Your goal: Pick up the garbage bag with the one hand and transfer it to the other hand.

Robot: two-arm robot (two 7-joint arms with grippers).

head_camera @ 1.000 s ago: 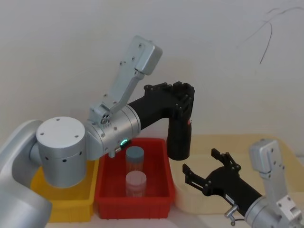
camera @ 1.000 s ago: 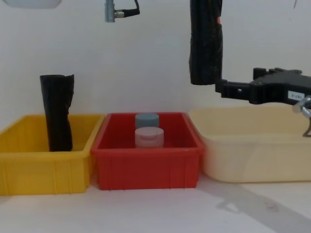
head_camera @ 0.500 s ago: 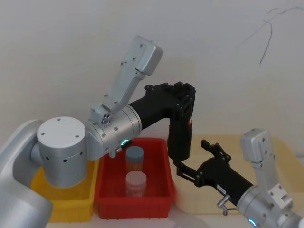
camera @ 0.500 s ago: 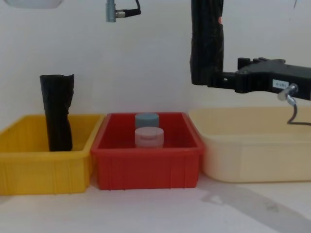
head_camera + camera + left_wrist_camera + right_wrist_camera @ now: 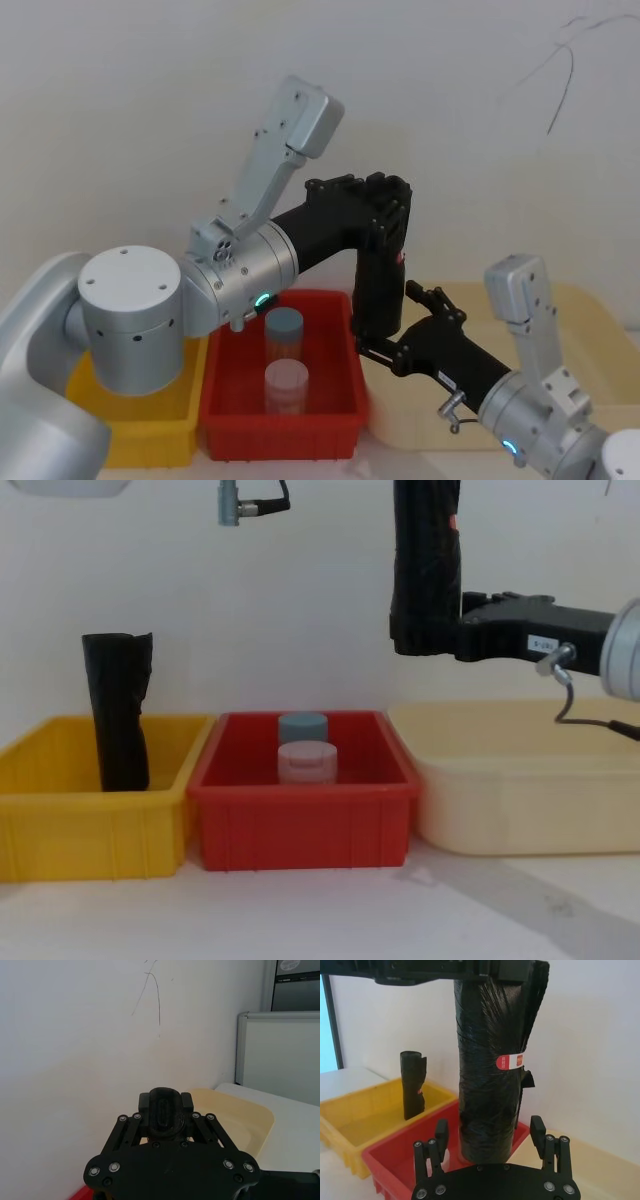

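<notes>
The garbage bag point(image 5: 378, 290), a tall black roll with a small orange-red label, hangs upright above the gap between the red and cream bins. My left gripper point(image 5: 386, 212) is shut on its top end, seen from behind in the left wrist view with the garbage bag point(image 5: 164, 1116) between its fingers. My right gripper point(image 5: 386, 338) is open, one finger on each side of the roll's lower end. In the right wrist view the garbage bag point(image 5: 490, 1075) stands between those fingers point(image 5: 441, 1132) with a gap on both sides. From the chest, the right gripper point(image 5: 432, 638) is level with the garbage bag point(image 5: 425, 570) near its bottom.
A yellow bin point(image 5: 60, 820) at the left holds another black roll point(image 5: 118, 710). The red bin point(image 5: 300, 825) in the middle holds a grey-lidded jar point(image 5: 302, 727) and a pink-lidded jar point(image 5: 307, 761). A cream bin point(image 5: 520, 800) stands at the right, below the right arm.
My right gripper has moved left and up from over the cream bin until its open fingers straddle the roll's lower end. The left arm and the roll have stayed still.
</notes>
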